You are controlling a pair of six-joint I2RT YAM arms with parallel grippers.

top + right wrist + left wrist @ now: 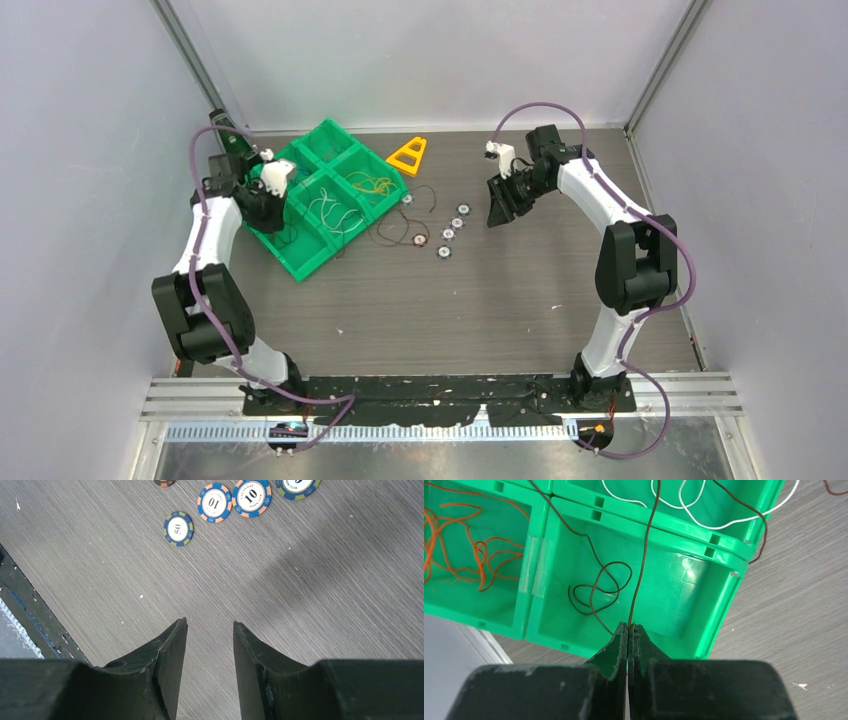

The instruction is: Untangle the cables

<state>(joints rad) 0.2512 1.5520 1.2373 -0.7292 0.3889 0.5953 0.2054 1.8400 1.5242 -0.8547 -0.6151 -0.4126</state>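
My left gripper (629,625) is shut on a dark brown wire (644,555) that runs up from the fingertips across the green tray (720,605). The same wire's end lies looped (599,587) in the compartment below. Orange wires (454,545) fill the compartment to the left, and white wires (704,511) lie in the one beyond. In the top view my left gripper (264,207) hovers over the tray's left side (305,262). Yellow wires (375,185) lie in a far compartment, and brown wire (400,232) loops on the table. My right gripper (210,625) is open and empty over bare table.
Several poker chips (178,528) lie in a row on the table beyond my right gripper, also in the top view (447,235). A yellow triangular piece (409,155) sits behind the tray. Grey walls close the table's sides and back.
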